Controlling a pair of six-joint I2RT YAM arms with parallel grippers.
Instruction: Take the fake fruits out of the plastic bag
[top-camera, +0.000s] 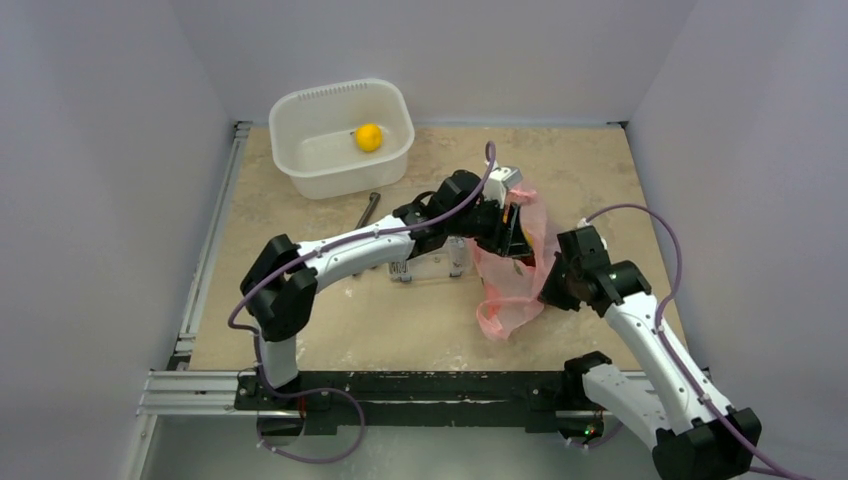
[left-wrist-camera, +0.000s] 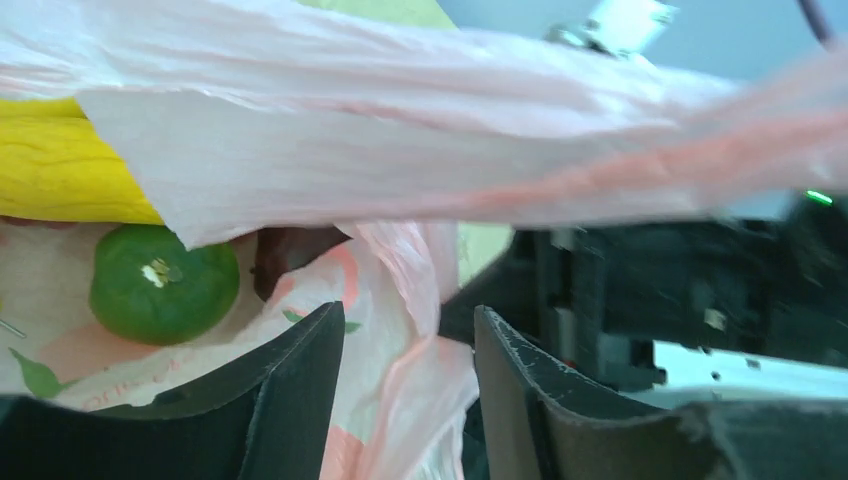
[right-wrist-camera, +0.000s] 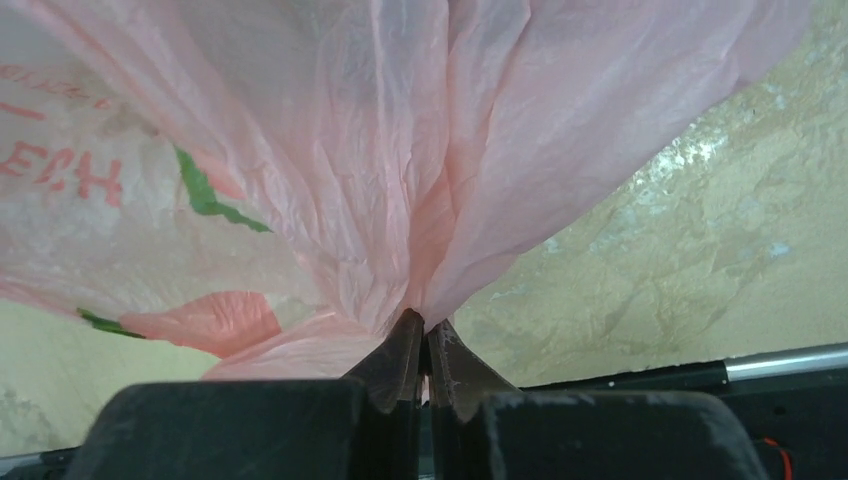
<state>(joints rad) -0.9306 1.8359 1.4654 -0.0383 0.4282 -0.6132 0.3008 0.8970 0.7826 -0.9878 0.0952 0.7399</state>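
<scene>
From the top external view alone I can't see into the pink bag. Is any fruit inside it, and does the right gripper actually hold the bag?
Observer: Yes, the left wrist view shows a green lime lying inside the plastic bag, just past the open left gripper.
Operator: Is there anything besides the lime?
Observer: A yellow fruit lies right above it, partly under a fold of film.
Operator: And the right side?
Observer: In the right wrist view the right gripper is shut on a bunched pleat of the bag.
</scene>
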